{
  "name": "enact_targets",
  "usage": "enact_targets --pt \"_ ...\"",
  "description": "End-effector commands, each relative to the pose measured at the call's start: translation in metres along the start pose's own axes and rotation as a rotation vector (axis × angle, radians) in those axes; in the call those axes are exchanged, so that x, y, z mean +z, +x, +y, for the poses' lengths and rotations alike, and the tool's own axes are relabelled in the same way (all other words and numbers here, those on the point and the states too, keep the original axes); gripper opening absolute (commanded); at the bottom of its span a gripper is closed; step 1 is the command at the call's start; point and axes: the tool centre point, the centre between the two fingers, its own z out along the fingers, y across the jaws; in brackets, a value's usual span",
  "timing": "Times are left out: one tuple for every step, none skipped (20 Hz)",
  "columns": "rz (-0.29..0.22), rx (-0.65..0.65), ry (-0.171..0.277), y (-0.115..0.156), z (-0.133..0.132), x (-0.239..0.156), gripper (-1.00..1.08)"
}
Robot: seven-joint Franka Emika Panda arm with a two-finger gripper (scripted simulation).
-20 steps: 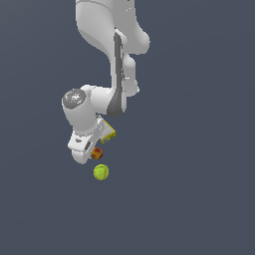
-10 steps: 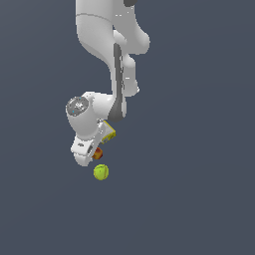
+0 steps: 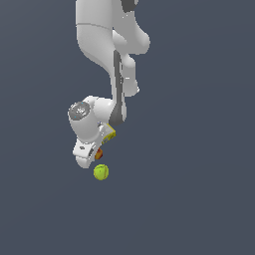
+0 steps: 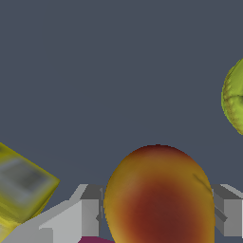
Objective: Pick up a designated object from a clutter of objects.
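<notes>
The designated object [image 4: 159,194], a round red-orange fruit with yellow patches, fills the space between my two grey fingers [image 4: 88,218]. My gripper [image 4: 158,223] is shut on it, one finger against each side. In the exterior view the fruit [image 3: 98,153] shows as a small orange spot at my gripper [image 3: 92,155], low under the bent white arm. Of the clutter of objects, the yellow-green ball [image 3: 101,172] lies just beyond the fruit and the yellow-and-grey box [image 3: 110,133] sits behind my hand. Whether the fruit still rests on the floor I cannot tell.
The wrist view shows the ball [image 4: 234,97] at one edge, the yellow-and-grey box [image 4: 21,187] at the other, and a sliver of a pink block [image 4: 95,240] under my fingers. The floor is plain dark grey.
My hand has sunk slightly onto the fruit over the last second. The ball and the box have not moved.
</notes>
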Motion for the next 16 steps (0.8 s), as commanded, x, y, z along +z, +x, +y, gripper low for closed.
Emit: enact_targets --pt "0.0 0.0 0.0 0.0 0.0 0.001 -1.0" --pt "0.0 0.0 0.0 0.0 0.0 0.001 -1.0" --pt "0.0 0.0 0.0 0.0 0.0 0.001 -1.0" --pt "0.0 0.0 0.0 0.0 0.0 0.001 -1.0" --pt "0.0 0.0 0.0 0.0 0.0 0.001 -1.0" --pt "0.0 0.0 0.0 0.0 0.0 0.001 -1.0" --pt "0.0 0.0 0.0 0.0 0.0 0.001 -1.0" --pt "0.0 0.0 -0.001 0.0 0.0 0.0 -1.0" --pt "0.0 0.0 -0.001 0.0 0.0 0.0 -1.0" --pt "0.0 0.0 -0.001 0.0 0.0 -0.001 -1.0" --pt "0.0 0.0 -0.001 0.0 -0.001 -0.002 -1.0" --pt "0.0 0.0 -0.001 0.0 -0.001 -0.003 -1.0" --pt "0.0 0.0 -0.001 0.001 -0.002 -0.005 -1.0" --pt "0.0 0.0 -0.001 0.001 -0.003 -0.007 -1.0" --pt "0.0 0.0 -0.001 0.001 -0.005 -0.009 -1.0" --pt "0.0 0.0 -0.001 0.001 -0.006 -0.012 -1.0"
